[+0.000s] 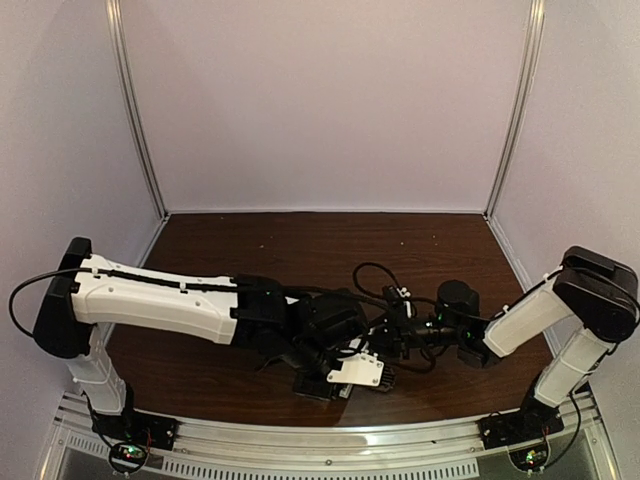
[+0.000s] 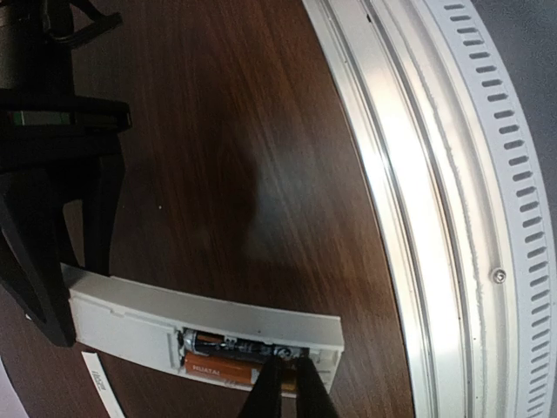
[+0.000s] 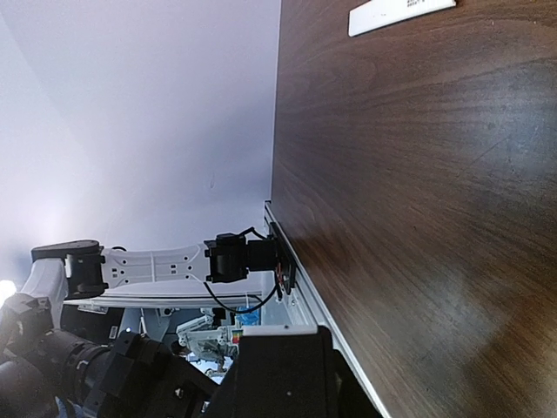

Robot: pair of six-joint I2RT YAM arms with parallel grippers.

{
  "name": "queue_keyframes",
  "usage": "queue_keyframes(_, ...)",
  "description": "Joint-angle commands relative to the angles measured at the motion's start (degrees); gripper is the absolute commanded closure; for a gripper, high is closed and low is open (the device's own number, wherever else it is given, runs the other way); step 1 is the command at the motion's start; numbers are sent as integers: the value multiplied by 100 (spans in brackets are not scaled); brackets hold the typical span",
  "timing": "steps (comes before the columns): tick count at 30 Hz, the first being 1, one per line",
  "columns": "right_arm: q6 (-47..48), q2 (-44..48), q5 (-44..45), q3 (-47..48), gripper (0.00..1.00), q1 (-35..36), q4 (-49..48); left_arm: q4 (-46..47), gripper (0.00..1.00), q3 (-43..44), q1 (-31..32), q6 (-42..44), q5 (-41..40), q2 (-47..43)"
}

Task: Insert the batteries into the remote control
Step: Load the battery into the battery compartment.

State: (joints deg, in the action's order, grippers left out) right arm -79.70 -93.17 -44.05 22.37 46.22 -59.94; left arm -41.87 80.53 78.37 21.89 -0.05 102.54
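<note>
The remote control (image 2: pixel 209 313) is a white bar held above the dark wood table, its battery bay open. The black battery (image 2: pixel 231 347) and the orange battery (image 2: pixel 218 369) lie side by side in the bay. My left gripper (image 2: pixel 287 370) is almost shut, with its fingertips pressing on the pale-tipped end of the black battery. My right gripper (image 2: pixel 65 261) is shut on the remote's other end, one black finger on each long side. In the top view the remote (image 1: pixel 358 372) lies between the left gripper (image 1: pixel 335 378) and the right gripper (image 1: pixel 388 350). In the right wrist view only a white edge of the remote (image 3: pixel 278 329) shows.
A thin white strip (image 2: pixel 96 379) lies on the table below the remote; it also shows in the right wrist view (image 3: pixel 400 16). The metal rail (image 2: pixel 435 218) at the table's near edge runs close to the remote. The enclosure walls (image 1: pixel 320 100) stand behind.
</note>
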Motion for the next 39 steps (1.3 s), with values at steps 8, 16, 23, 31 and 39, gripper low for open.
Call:
queue_keyframes(8,-523,883,-631,629,100,205,-760,-545,92,71,151,-45,-1328,833)
queue_keyframes(16,-4,1095,-638,722,100,200,-35,-399,84,-89,145,-161,-1483,511)
queue_keyframes(23,596,1389,-618,799,100,69,797,241,70,-557,110,-445,-1579,-479)
queue_keyframes(31,894,1497,-639,897,100,-100,1207,1901,51,-1131,97,-1301,-1691,-1657)
queue_keyframes(39,1538,1838,-542,1071,100,-129,2075,3326,9,-2531,-216,-2506,-1369,-3482)
